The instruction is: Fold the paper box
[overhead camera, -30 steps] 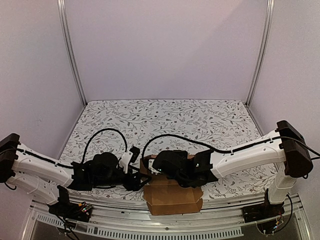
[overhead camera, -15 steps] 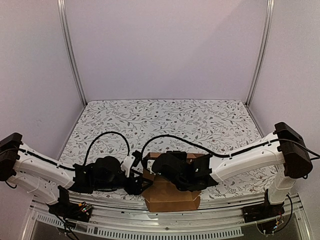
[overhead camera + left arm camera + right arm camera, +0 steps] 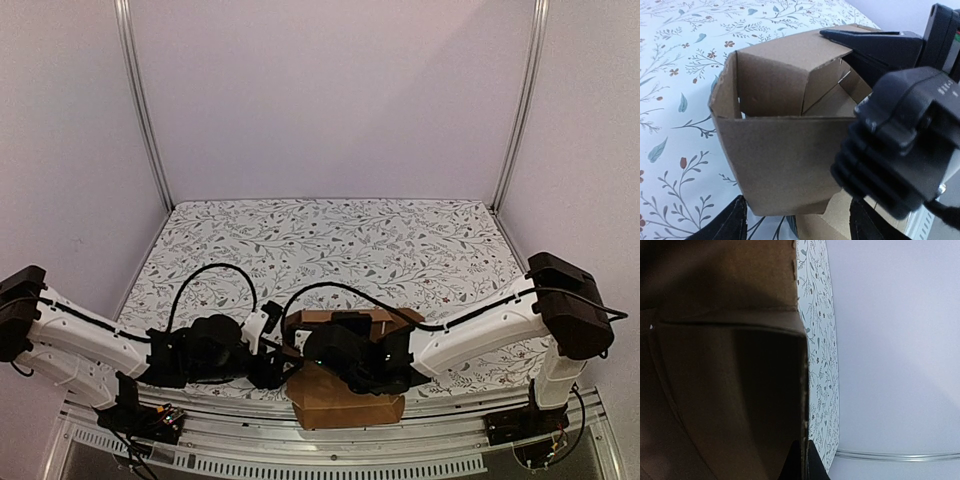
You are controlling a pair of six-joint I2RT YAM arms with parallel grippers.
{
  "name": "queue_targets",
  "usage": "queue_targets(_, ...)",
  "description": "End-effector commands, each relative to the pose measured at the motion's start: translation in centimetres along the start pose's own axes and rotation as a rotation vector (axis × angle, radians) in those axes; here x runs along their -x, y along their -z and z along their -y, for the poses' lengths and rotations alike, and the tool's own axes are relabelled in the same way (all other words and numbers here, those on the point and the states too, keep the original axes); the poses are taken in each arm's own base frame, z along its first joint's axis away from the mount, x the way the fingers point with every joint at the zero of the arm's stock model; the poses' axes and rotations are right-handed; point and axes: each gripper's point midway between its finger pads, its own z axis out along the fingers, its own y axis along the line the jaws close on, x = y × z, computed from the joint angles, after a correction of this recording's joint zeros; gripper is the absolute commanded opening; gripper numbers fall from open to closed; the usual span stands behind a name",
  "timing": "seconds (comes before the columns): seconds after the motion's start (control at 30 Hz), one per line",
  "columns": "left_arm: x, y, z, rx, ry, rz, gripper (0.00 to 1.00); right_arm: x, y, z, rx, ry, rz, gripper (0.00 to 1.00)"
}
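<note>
The left gripper (image 3: pixel 799 216) is spread wide and holds nothing. The paper box (image 3: pixel 780 155) stands straight ahead of it, with its near wall just between the fingertips. The box sits at the near edge of the counter (image 3: pixel 670 75), between the two arms. It is plain brown cardboard, half raised, with its walls up, its mouth open and one inner panel creased inward. The right gripper (image 3: pixel 803 452) is the farther one. It reaches in from the right with its jaws almost together, apparently pinching a wall edge.

table (image 3: pixel 400 240): white floral-print top | lying on it: brown cardboard paper box (image 3: pixel 345 400), centre of near edge
</note>
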Motion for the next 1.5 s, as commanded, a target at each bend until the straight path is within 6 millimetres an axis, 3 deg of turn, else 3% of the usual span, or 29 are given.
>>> queue_targets(0.0,-0.6,0.8,-0.3,0.011,-0.02,-0.005,0.69,-0.1,-0.1,-0.5,-0.026,-0.015,-0.003,0.0)
queue_targets(0.43,-0.8,1.2,-0.7,0.026,-0.054,-0.015,0.69,-0.4,0.2,-1.0,-0.063,-0.005,0.001,0.0)
queue_targets(0.73,0.0,3.7,0.4,-0.028,-0.057,-0.025,0.66,-0.6,0.7,-1.0,-0.103,0.004,0.016,0.0)
queue_targets(0.97,0.2,5.1,-0.8,0.015,-0.056,-0.01,0.66,0.2,0.8,-0.2,-0.148,-0.011,0.049,0.0)
queue_targets(1.47,1.4,3.3,-1.1,0.062,-0.144,0.05,0.72,1.6,1.7,1.0,-0.189,0.008,0.11,0.0)
